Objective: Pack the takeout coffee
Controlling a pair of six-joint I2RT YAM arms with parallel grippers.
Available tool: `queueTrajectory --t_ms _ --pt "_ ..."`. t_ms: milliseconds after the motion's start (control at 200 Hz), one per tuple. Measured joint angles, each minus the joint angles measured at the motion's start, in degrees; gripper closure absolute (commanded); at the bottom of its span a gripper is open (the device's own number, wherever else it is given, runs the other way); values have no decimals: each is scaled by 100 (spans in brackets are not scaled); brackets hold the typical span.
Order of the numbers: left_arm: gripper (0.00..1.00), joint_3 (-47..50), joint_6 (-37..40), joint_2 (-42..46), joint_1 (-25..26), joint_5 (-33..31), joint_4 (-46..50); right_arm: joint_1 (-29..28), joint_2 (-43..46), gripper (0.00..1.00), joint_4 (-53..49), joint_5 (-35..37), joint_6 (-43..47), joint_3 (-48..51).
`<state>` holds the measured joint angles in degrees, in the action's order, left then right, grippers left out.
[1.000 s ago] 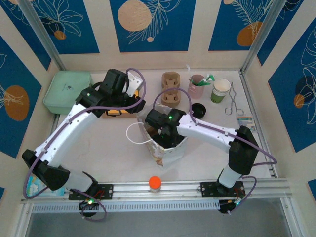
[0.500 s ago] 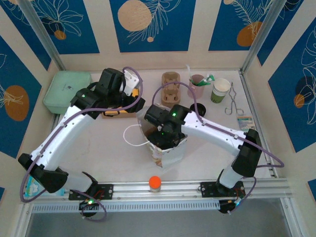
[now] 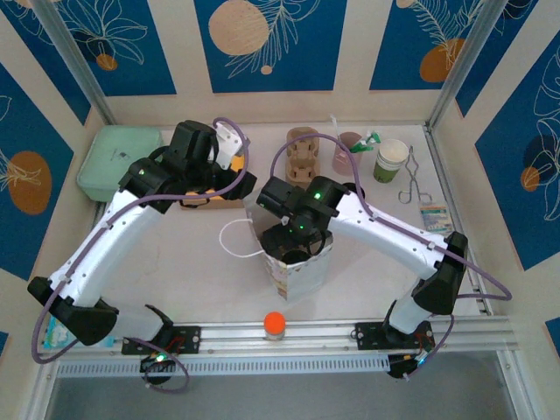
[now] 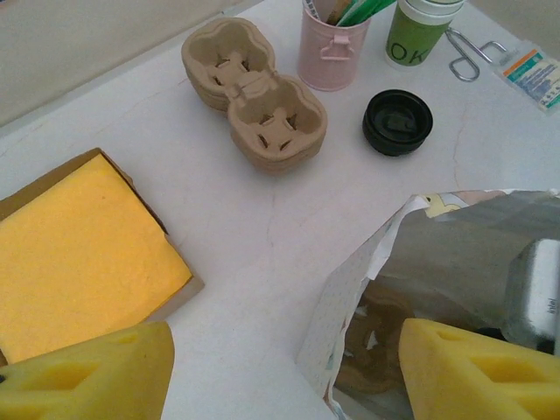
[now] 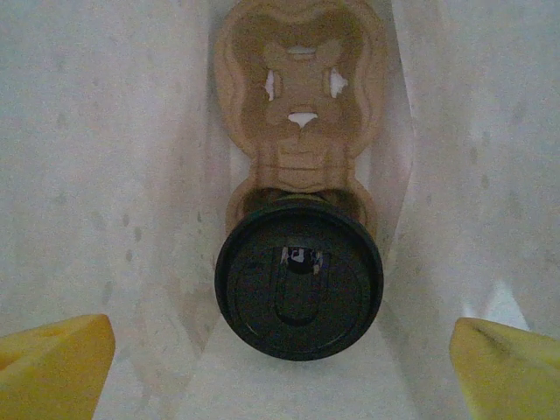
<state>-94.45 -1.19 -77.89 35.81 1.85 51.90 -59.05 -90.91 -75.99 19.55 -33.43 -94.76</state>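
Right gripper [image 5: 280, 363] now higher over 1 takeout coffee [image 5: 298, 276], 1 carrier [image 5: 300, 114]

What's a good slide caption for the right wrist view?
Open right gripper above the lidded coffee, which sits in a carrier inside the bag.

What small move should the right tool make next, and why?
Probably rise straight out of the bag: the coffee cup sits in the carrier at the bag's bottom, and the right tool stands wide open, clear of it.
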Motion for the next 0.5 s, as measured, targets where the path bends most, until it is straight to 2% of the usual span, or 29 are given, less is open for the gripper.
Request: queueTrajectory --t_ms 500 --pt "29 0 -26 59 0 2 0 2 599 1 -136 17 111 -269"
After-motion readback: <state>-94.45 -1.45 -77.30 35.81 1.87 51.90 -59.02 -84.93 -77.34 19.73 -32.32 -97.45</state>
